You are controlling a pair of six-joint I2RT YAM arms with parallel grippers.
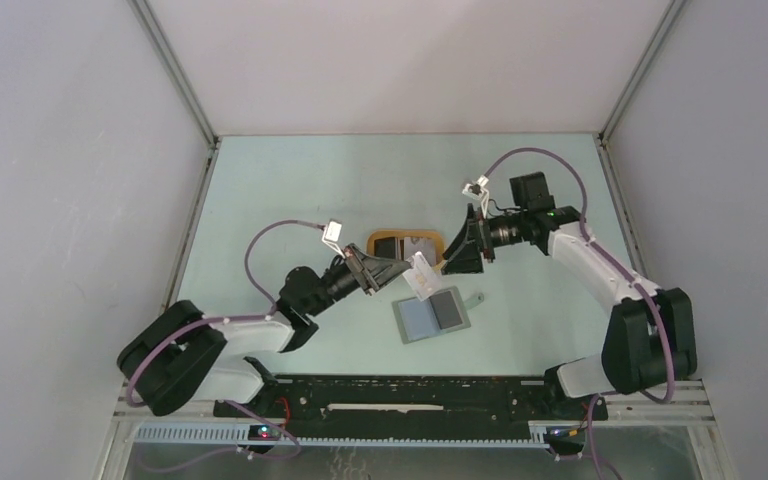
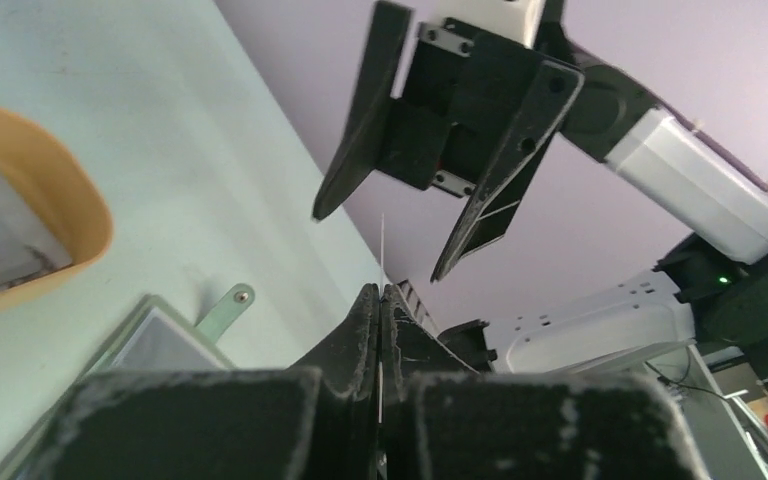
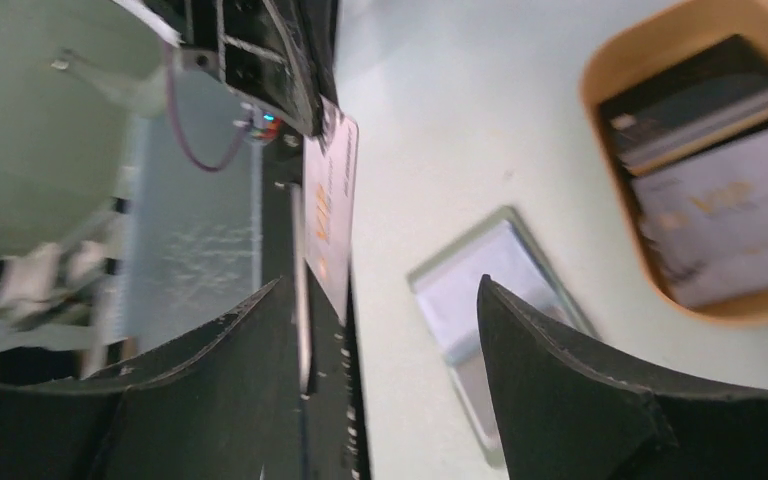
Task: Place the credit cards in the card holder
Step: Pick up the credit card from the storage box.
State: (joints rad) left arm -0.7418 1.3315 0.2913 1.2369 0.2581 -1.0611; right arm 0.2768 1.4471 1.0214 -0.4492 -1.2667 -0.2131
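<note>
My left gripper (image 1: pixel 407 268) is shut on a whitish credit card (image 1: pixel 421 276), which it holds in the air high above the table. In the left wrist view the card (image 2: pixel 381 240) shows edge-on as a thin line rising from the closed left gripper (image 2: pixel 380 290). My right gripper (image 1: pixel 457 252) is open just right of the card, its jaws close to the card's far end without touching it. The right wrist view shows the card (image 3: pixel 330 190) in view between the open jaws, nearer the left-hand one. The grey-green card holder (image 3: pixel 480 290) lies open and flat.
An orange oval tray (image 1: pixel 377 240) sits just behind the card holder, with a dark card (image 3: pixel 690 100) and a whitish card (image 3: pixel 730 210) in it. The holder's snap tab (image 2: pixel 225 305) sticks out to its right. Grey walls enclose the table on three sides.
</note>
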